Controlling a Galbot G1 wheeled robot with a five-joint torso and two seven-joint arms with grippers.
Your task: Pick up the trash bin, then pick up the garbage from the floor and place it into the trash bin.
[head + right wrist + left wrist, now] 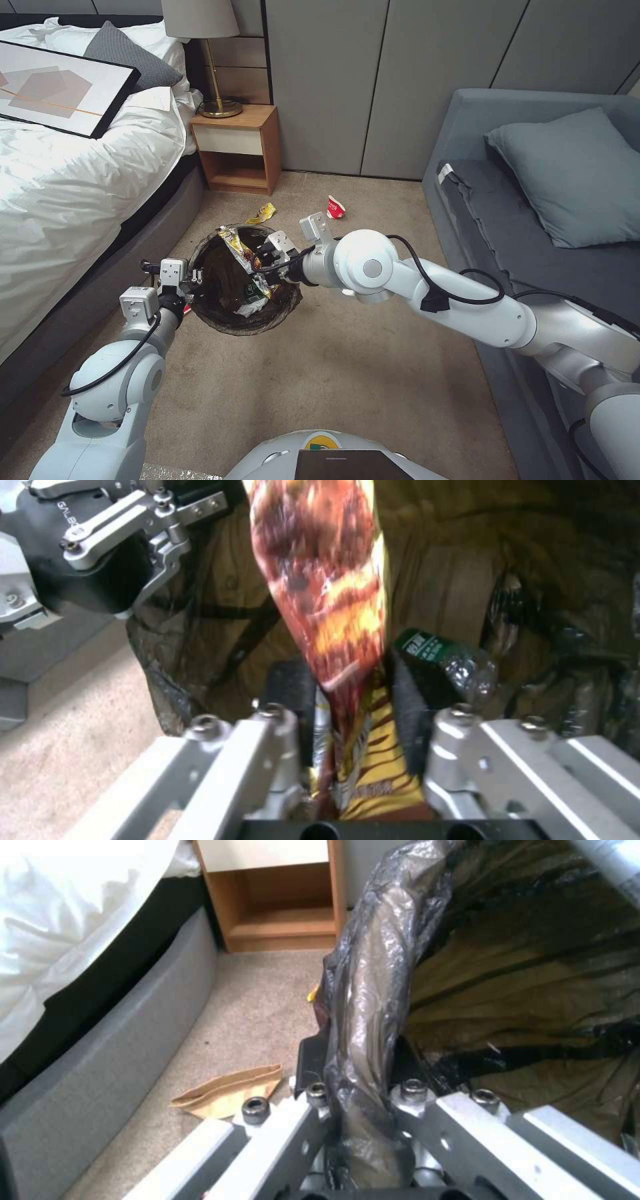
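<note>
The trash bin [215, 287], lined with a dark bag, hangs above the floor [347, 373] between both arms. My left gripper [189, 276] is shut on its left rim; the left wrist view shows that gripper [363, 1075] clamping the bag-covered rim [373, 990]. Over the bin's mouth, my right gripper [262, 261] is opening around a striped red-and-yellow snack wrapper [235, 243]. The right wrist view shows this wrapper [327, 595] between the black pads [290, 695]. A small bottle [447, 660] with a green label and white paper [251, 307] lie inside. A yellow wrapper [261, 213] and a red paper cup [336, 207] lie beyond the bin.
A bed [73, 200] with a grey base runs along the left. A wooden nightstand [237, 150] stands behind the bin, and a grey sofa [533, 220] is on the right. A flattened brown paper bag [227, 1090] lies on the carpet near the bed base.
</note>
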